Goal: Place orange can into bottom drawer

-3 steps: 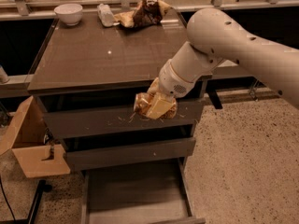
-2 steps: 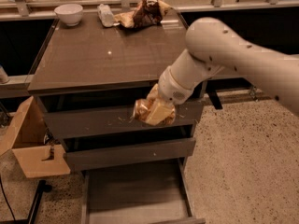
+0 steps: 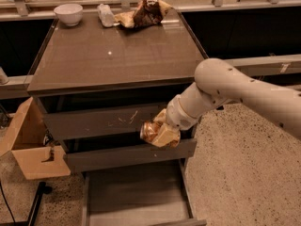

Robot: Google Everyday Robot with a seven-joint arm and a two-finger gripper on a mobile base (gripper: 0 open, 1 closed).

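Note:
My gripper [image 3: 157,133] is shut on the orange can [image 3: 149,131], a shiny orange-gold can held on its side. It hangs in front of the cabinet, level with the gap between the scratched drawer front [image 3: 106,121] and the plain dark drawer front [image 3: 129,155]. The bottom drawer [image 3: 136,194] is pulled open below, its grey-brown floor bare. The can is above the drawer's back right part, well clear of its floor.
On the cabinet top [image 3: 113,51] stand a white bowl [image 3: 68,13], a clear plastic bottle [image 3: 106,15] and a brown foil snack bag [image 3: 143,13] at the back. A cardboard box [image 3: 28,145] sits left of the cabinet. Speckled floor [image 3: 244,182] lies to the right.
My gripper with the can has moved down, from in front of the scratched drawer to the plain drawer front above the open bottom drawer.

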